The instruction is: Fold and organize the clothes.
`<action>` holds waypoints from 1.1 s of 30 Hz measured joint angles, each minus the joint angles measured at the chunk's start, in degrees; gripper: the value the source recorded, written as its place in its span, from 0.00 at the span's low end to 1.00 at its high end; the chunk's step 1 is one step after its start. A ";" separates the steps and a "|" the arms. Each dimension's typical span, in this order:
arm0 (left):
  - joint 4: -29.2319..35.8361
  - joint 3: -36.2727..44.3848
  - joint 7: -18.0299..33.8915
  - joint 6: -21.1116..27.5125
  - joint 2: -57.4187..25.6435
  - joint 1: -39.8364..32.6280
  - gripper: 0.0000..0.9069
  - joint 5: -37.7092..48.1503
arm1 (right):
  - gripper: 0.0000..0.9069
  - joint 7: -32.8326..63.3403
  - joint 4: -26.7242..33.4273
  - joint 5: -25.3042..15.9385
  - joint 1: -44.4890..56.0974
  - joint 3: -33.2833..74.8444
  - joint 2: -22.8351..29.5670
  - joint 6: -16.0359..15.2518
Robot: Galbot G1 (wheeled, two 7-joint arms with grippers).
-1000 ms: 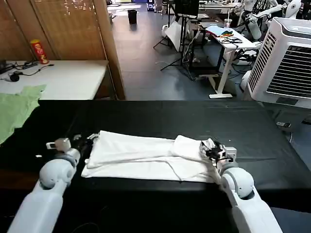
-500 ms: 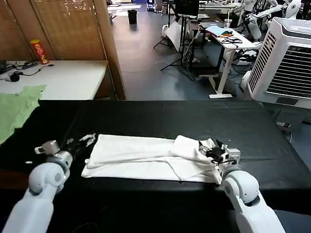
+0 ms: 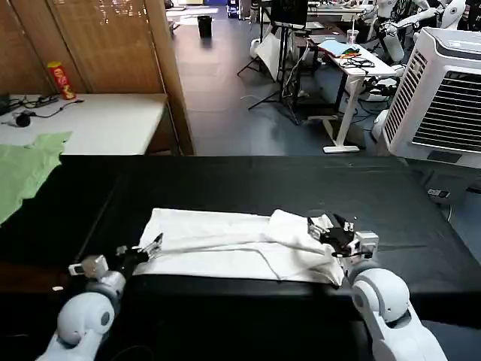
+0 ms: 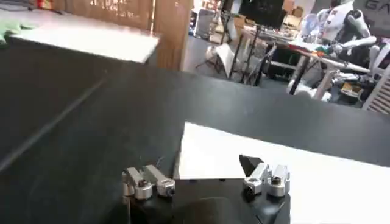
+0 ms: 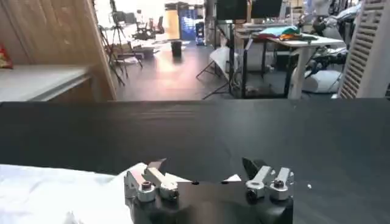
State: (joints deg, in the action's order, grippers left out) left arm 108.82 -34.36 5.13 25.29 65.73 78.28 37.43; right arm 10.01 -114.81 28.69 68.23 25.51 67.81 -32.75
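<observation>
Folding: mid-fold judged from the lie of the cloth; white T-shirt (image 3: 225,244) lies as a long band across the black table (image 3: 248,180), sides already turned in, plain side up, no print showing
Shirt position: near the front edge of the table, centred between the two arms, one end bunched into a raised hump by the right gripper
Left gripper (image 3: 143,248): low at the shirt's near left corner, fingers apart, nothing between them; in the left wrist view (image 4: 204,176) the white edge sits just ahead of the open fingers
Right gripper (image 3: 331,232): at the bunched end of the shirt, over the cloth; right wrist view (image 5: 204,176) shows fingers spread with white fabric below and beside them, not pinched
Step in hand: left arm lining up on its end of the band, likely to take hold and drag the shirt left; right arm open and drawing away
Next move needs: left gripper to slide its lower finger under the cloth edge and close on all layers, then drag evenly so the band does not unroll
Nearby: pale green garment (image 3: 26,169) at the far left, well apart from the shirt, not part of the job
</observation>
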 joint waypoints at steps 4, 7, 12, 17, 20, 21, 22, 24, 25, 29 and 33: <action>-0.18 0.10 -0.14 -0.21 0.35 0.69 0.24 -1.05 | 0.97 -0.09 -0.37 -0.01 0.21 0.04 -0.03 0.02; -0.66 0.09 -0.21 -0.48 0.54 0.82 0.12 -1.19 | 0.97 -0.17 -0.49 -0.10 0.36 0.15 -0.07 0.05; -0.53 0.54 -0.48 -0.53 0.97 1.22 0.00 -2.05 | 0.97 -0.42 -0.80 -0.34 0.48 0.19 -0.05 0.09; -0.94 1.33 -0.35 -0.09 1.25 0.57 0.00 -4.06 | 0.97 -0.57 -1.35 -0.38 0.73 0.52 -0.14 0.09; -1.15 1.36 0.16 0.42 0.83 -0.06 0.00 -5.77 | 0.97 -0.62 -1.66 -0.33 1.08 1.07 -0.47 0.07; -1.18 1.26 0.19 0.41 0.59 -0.21 0.00 -6.73 | 0.97 -0.64 -1.77 -0.30 1.19 1.33 -0.59 0.07; -1.16 1.10 0.25 0.41 0.21 -0.34 0.00 -8.35 | 0.97 -0.70 -1.89 -0.24 1.29 1.52 -0.63 0.07; -1.30 0.52 0.34 -0.16 -0.65 -0.46 0.00 -11.38 | 0.97 -0.73 -2.01 -0.19 1.52 2.08 -0.67 0.07; -1.53 0.22 0.32 -1.08 -1.25 -0.42 0.00 -13.45 | 0.97 -0.77 -2.08 -0.18 1.62 2.19 -0.67 0.07; -3.33 -1.65 -0.03 -4.38 -5.24 0.30 0.00 -20.54 | 0.97 -0.77 -2.11 -0.19 1.82 2.34 -0.47 0.09; -5.39 -4.14 -0.10 -7.04 -10.56 1.21 0.00 -24.17 | 0.97 -0.61 -2.12 -0.30 1.75 1.98 0.19 0.10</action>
State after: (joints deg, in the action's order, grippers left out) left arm 103.43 -38.51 5.03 18.25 55.17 79.50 13.26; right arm 9.40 -116.92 28.38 69.98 27.49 67.99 -32.65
